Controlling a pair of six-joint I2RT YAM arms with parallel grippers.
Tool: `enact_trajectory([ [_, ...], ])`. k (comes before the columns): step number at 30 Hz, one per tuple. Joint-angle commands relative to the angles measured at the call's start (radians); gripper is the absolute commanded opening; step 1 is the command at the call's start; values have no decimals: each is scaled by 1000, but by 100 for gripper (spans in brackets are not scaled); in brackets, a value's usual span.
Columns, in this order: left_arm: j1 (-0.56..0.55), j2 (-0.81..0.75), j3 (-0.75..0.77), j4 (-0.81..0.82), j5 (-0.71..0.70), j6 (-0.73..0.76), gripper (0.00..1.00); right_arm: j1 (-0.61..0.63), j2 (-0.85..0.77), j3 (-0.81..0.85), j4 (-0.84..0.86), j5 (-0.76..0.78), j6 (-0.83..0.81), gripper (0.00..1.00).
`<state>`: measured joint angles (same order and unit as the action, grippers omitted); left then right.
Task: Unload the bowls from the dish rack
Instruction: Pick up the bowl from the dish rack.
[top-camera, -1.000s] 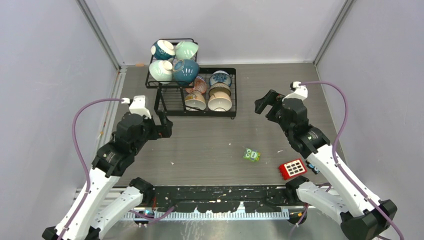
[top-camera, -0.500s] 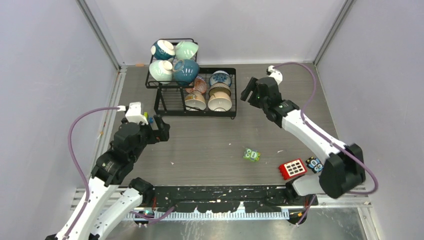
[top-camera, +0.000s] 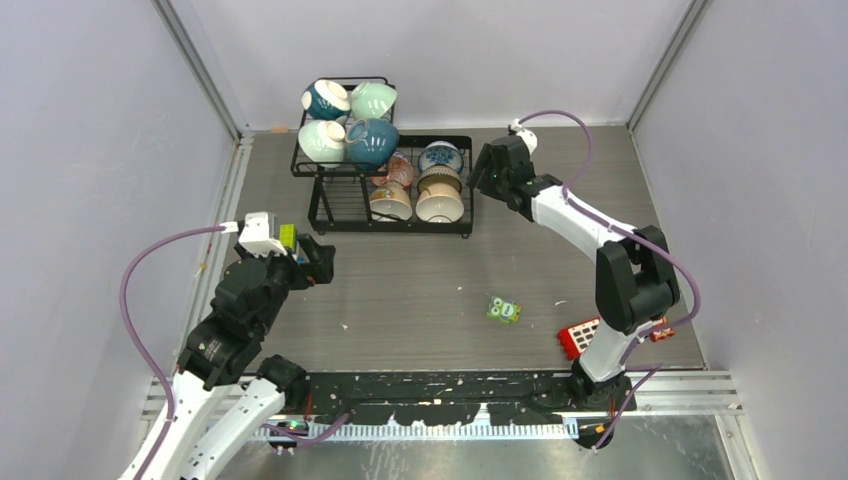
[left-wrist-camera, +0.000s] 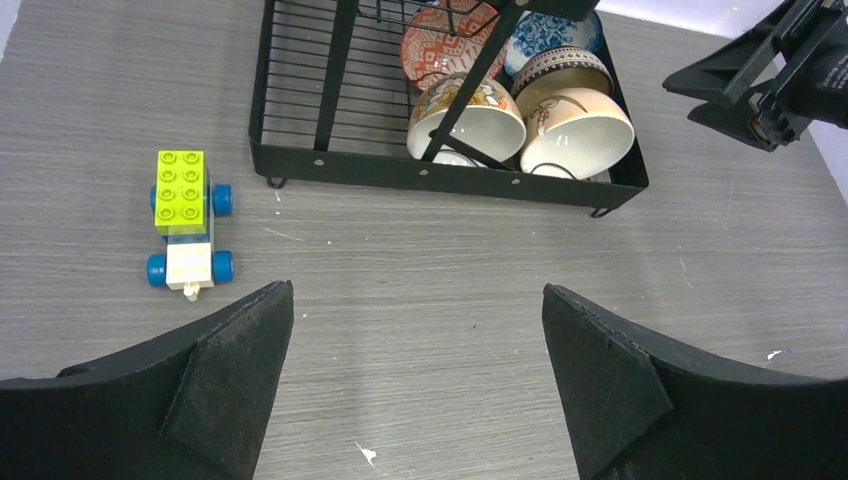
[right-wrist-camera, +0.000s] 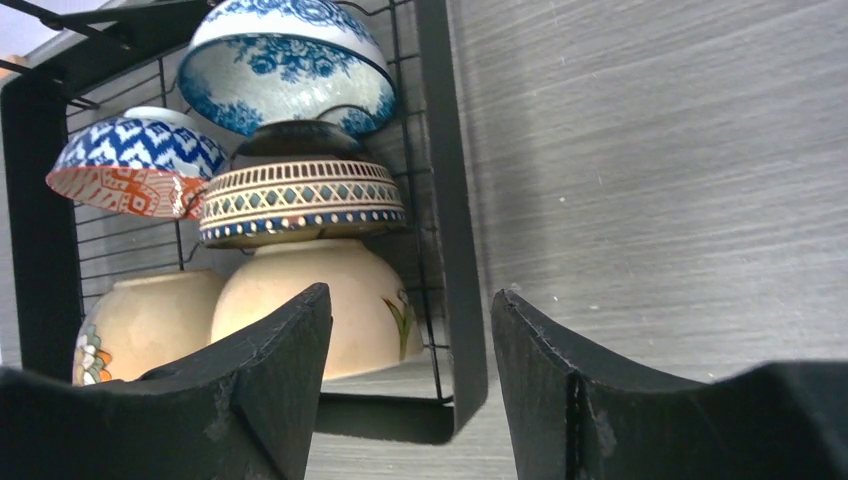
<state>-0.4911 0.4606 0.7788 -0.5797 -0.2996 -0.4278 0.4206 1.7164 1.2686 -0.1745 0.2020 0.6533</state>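
Left gripper (left-wrist-camera: 418, 300): jaws wide open, empty. Toy brick car (left-wrist-camera: 187, 218) ahead-left of them, dish rack (left-wrist-camera: 440, 177) straight ahead, apart. Right gripper (right-wrist-camera: 410, 300): jaws part-open, empty, rack's side rim lined up in the gap, cream bowl (right-wrist-camera: 330, 290) just past one finger. Other bowls (top-camera: 372, 142) sit in the rack.

text: none readable in any view
bowls (right-wrist-camera: 300, 195): painted patterns only (blue flowers, zigzags, a diamond band); no letters or numbers
red block (top-camera: 577, 339), near right: white squares on top, too small to tell if they carry marks
green toy (top-camera: 503, 309), near centre: printed eyes, nothing legible
brick car (left-wrist-camera: 185, 215), left of rack: plain lime and white bricks, stud marks too small to read
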Motion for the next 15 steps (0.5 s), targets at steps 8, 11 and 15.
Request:
enact_trajectory([
  [8, -3, 2, 4, 44, -57, 19, 96, -17, 126, 98, 41, -31, 6, 55],
  [11, -3, 4, 2, 48, -58, 18, 95, -16, 146, 112, 25, -36, 1, 52],
  [15, -3, 10, 4, 47, -57, 18, 95, -18, 158, 116, 2, -35, -10, 46],
])
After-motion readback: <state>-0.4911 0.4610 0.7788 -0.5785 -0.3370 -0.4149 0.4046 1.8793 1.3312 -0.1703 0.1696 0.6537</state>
